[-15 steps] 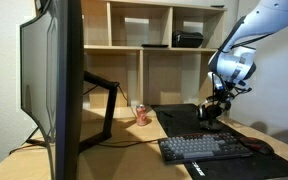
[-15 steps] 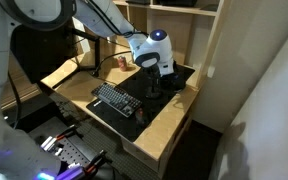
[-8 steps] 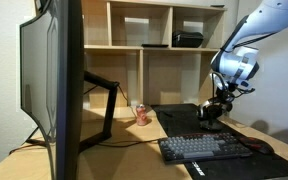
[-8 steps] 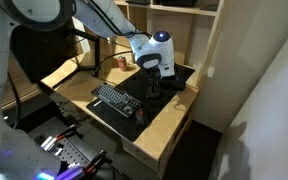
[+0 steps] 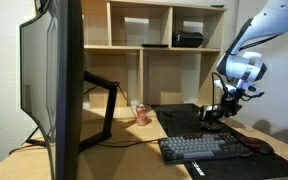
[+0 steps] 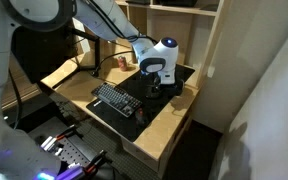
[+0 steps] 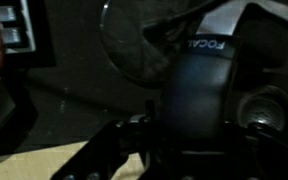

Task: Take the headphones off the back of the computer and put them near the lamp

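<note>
Presently: headphones (image 7: 199, 95), black, over-ear; the padded headband fills the middle of the wrist view, with maker's lettering at its end. Location: just above the dark desk mat (image 5: 179, 113) beyond the keyboard (image 5: 206, 148), well apart from the computer (image 5: 69, 80), held in the gripper (image 5: 218, 106). Handling, judged: light; cups soft, shell likely slippery, headband springy yet firm, so the band is the better hold. Jaws: partly spread, closed on the headband. Lamp: not clearly made out.

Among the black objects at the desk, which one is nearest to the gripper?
The headphones, right at the gripper; the keyboard lies apart in front, and the monitor stands far off.
</note>
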